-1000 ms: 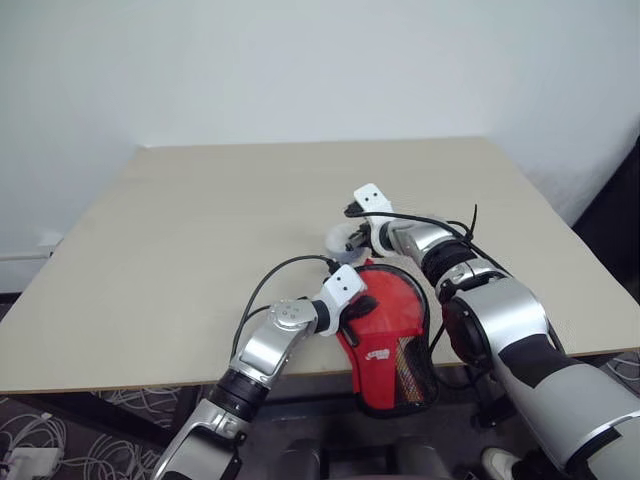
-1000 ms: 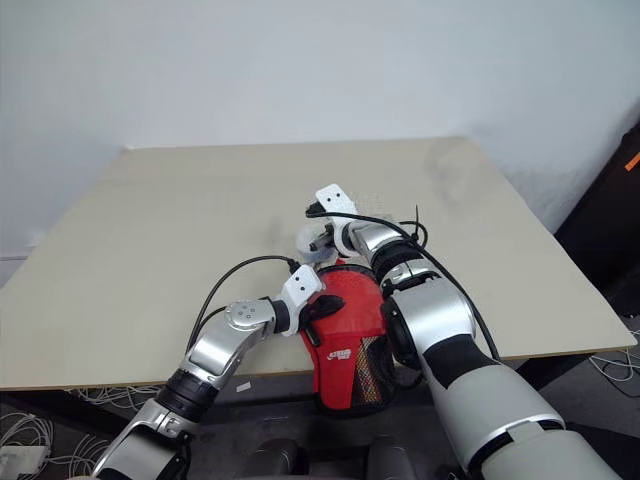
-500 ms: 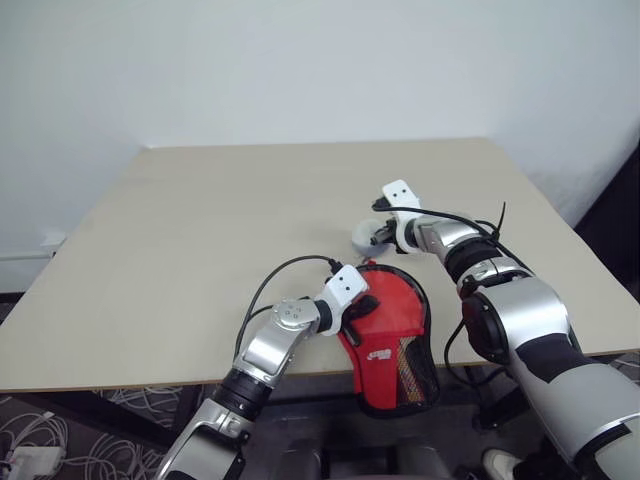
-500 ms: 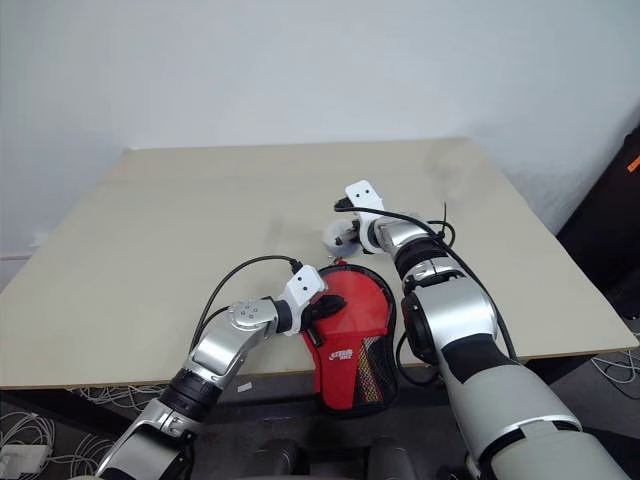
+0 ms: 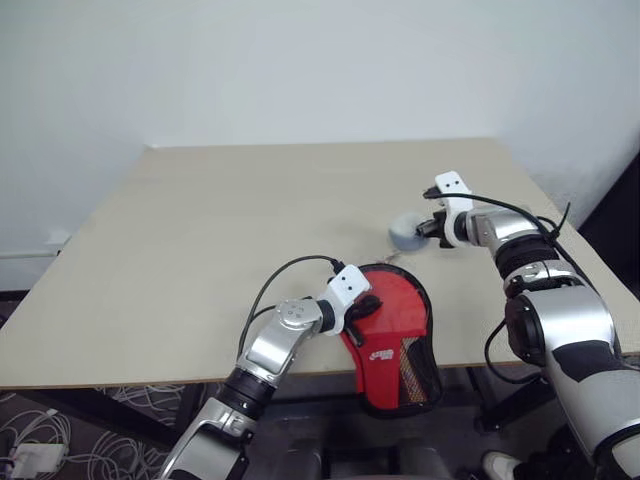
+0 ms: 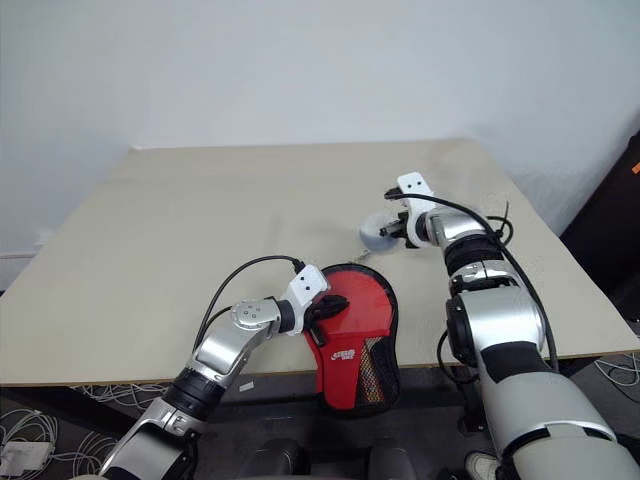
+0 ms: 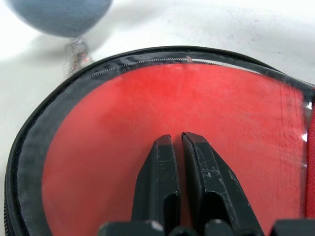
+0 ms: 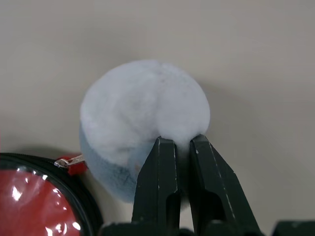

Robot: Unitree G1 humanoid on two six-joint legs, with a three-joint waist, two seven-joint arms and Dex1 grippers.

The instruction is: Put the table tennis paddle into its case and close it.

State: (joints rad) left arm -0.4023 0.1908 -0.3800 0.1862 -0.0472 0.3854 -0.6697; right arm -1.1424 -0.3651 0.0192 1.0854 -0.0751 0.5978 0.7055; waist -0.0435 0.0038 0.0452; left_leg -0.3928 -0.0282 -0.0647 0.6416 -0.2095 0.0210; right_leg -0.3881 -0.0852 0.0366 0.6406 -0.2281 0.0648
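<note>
The red paddle case is lying at the near edge of the beige table, its round end resting on the tabletop and its narrower end, with the black mesh pocket and small white logo, hanging over the edge. In the left wrist view its black zip edging is curving around the red face in a closed line as far as that view reaches. The table tennis paddle itself is not distinguishable from the case. The left gripper is resting on the case's red face near its left rim, its two black fingers pressed together with nothing between them and their tips lying against the red surface. The right gripper is reaching out over the table beyond and to the right of the case, its fingers squeezed nearly together and pinching the edge of a fluffy white-grey ball. In the right wrist view, a small metal zip pull with a red tab is sitting at the case's rim just beside the ball, and a short chain is hanging between ball and rim in the left wrist view.
</note>
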